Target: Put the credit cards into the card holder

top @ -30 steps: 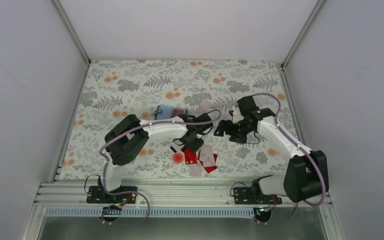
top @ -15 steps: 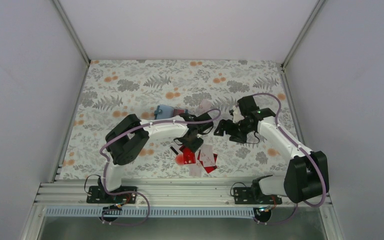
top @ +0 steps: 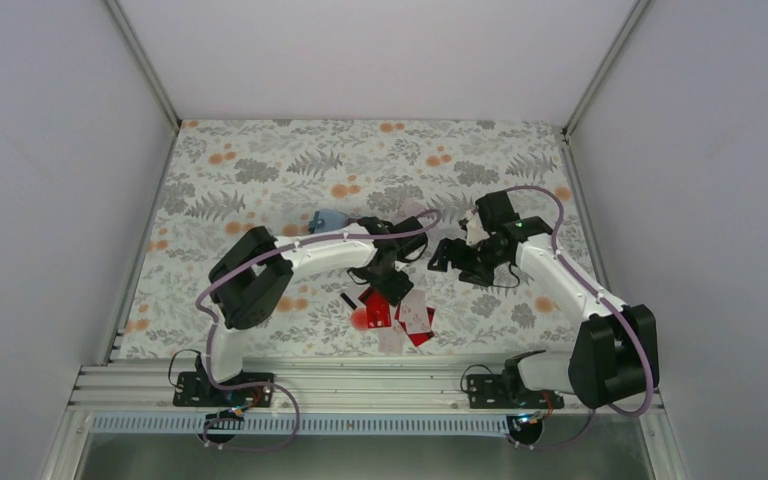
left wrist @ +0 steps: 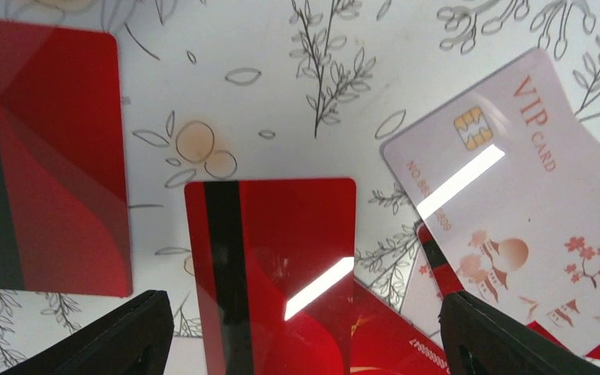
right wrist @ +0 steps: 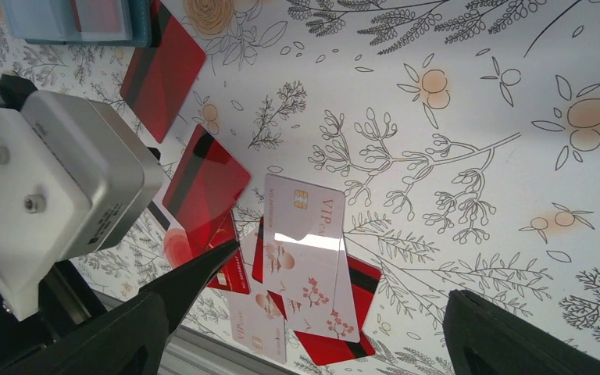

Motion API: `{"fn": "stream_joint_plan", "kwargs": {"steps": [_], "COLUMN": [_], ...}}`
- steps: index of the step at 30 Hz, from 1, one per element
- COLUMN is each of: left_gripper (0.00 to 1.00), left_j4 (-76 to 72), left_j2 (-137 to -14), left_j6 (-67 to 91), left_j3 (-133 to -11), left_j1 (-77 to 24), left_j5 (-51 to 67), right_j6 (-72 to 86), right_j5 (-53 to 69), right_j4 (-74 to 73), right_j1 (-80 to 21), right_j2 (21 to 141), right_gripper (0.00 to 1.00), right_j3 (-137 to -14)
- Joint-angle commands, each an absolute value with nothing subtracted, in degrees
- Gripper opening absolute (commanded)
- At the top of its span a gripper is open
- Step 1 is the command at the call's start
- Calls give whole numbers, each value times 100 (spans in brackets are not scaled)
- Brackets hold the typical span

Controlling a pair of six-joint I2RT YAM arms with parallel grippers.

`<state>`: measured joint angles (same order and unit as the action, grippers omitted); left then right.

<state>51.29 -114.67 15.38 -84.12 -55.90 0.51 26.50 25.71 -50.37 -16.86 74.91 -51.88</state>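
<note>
Newly spread wide, left gripper hovers over glossy red cards; right gripper wide; card holder half hidden.

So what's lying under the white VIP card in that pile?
Another white VIP card and a red card with a black stripe stick out from beneath the VIP card, and a red edge shows on the opposite side. Whatever lies under its middle is covered.

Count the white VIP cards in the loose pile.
3. One white VIP card lies on top of the pile, overlapping red cards. A second sticks out from right under it, and a third lies beside them, on the robot's side. Others may be hidden underneath.
</note>
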Motion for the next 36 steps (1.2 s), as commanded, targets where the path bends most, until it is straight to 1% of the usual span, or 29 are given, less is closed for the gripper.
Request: {"fn": "stream_joint_plan", "kwargs": {"steps": [1,7,14,28,36], "left_gripper": [86,85,83,83,79], "left_j4": [5397,5239,5080,5170,5250], "left_j2": [-11415,-11550,-11726,-11959,-12066], "left_j6": [1406,1476,1584,1513,1591], "left_j3": [-8365,-8059,-8049,-8392,-8325], "left_j1": [-5559,-5508,-5398,-5265,-5329], "left_j5": [297,248,327,584,384], "right_j6": [2663,2663,2650,2595,2543], "right_j5": [2588,2575,2569,2560,2560], "right_j4": [-4965,-4982,-4990,-4975,-4963], "right_j1": [-1708,-1706,-1706,-1712,-1706], "right_j2": [7386,7383,7424,7571,7633], "right_gripper": [90,90,90,90,90], "right_j3": [-5273,-5249,-5280,-5348,-5370]}}
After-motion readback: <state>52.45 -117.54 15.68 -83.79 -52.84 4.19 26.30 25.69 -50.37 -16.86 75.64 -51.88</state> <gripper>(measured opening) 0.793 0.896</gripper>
